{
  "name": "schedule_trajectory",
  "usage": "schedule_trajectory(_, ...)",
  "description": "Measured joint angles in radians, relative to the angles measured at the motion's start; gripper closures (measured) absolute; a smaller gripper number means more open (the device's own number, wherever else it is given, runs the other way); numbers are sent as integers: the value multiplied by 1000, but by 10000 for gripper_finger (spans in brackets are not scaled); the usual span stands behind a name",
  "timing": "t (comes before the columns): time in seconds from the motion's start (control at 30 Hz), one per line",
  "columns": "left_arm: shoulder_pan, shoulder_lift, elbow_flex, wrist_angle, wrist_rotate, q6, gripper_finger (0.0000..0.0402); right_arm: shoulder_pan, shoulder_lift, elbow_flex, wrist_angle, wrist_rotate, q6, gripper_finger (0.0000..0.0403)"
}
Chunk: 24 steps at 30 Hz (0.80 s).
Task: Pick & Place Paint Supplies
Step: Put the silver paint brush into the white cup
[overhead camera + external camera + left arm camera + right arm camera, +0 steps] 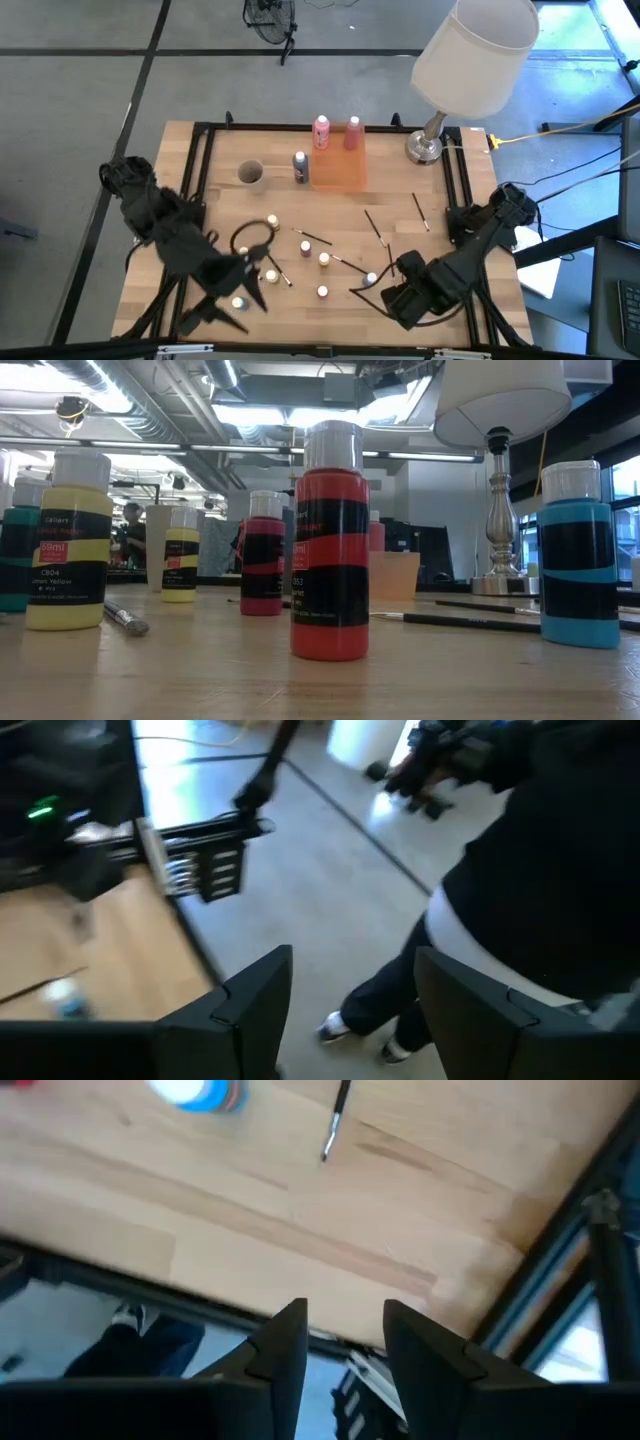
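The left gripper (255,285) hangs empty with fingers parted over the wooden table's (190,200) near-left corner, by small paint bottles (272,221). Farther back stand a beige cup (251,174), a dark bottle (300,167) and pink bottles (321,132), left of the lamp (470,55). Thin brushes (372,225) lie scattered in front of the lamp. The right gripper (385,292) hovers near the front edge, empty, fingers apart. Grey floor surrounds the table.

We've got a lamp (470,60) with a big white shade on a metal base at the far right corner of the wooden tabletop (200,200). A yellow cable (560,128) runs off past it. Near the far left there's a small round cup (251,175). An orange tray (340,168) sits mid-back. A person's legs (400,1000) show on the grey floor (80,90).
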Motion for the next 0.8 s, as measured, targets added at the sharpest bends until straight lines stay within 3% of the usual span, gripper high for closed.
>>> schedule_trajectory(0.37, -114, 1, -134, 176, -26, -115, 194, -26, 0, -274, 315, -12, 12, 265)
schedule_trajectory(0.53, -125, 1, -148, 226, -87, -133, 194, -25, 0, -349, 317, -26, 35, 265)
schedule_trajectory(0.8, -124, -1, -147, 281, -91, -106, 194, -28, 0, -420, 393, -26, 46, 265)
